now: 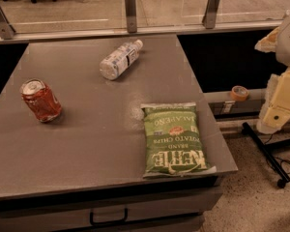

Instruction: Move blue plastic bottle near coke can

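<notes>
You have the blue plastic bottle (120, 59) lying on its side toward the far edge of the table (87, 144), well apart from the coke can (41, 100) at the left, a green chip bag (176, 139) flat at the near right, and the gripper (278, 108) held off the table's right side.

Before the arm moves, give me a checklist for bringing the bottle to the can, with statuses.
1. Bottle found, lying on its side at the far middle of the table: ok.
2. Can found, at the left: ok.
3. Stretch between bottle and can free of things: ok.
4. Chip bag out of the way, at the right: ok.
5. End effector at the bottle: not ok, it hangs beyond the table's right side.
6. Bottle near can: not ok.
</notes>
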`<state>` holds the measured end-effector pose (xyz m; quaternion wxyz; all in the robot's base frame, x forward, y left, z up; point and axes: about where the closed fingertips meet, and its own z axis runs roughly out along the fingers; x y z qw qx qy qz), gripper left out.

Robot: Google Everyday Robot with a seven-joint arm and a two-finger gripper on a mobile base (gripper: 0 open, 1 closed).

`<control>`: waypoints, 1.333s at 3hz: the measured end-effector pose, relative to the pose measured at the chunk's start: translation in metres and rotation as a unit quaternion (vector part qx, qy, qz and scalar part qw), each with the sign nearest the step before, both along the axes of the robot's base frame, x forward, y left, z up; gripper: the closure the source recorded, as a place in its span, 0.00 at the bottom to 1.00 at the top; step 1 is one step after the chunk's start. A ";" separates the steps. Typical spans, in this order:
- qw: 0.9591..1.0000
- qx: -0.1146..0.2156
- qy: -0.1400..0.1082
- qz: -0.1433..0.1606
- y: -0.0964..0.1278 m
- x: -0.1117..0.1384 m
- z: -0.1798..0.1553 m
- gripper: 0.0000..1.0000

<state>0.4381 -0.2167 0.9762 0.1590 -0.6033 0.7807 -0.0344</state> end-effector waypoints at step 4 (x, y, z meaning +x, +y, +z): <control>0.954 -0.058 -0.025 0.293 0.115 0.114 0.023 0.00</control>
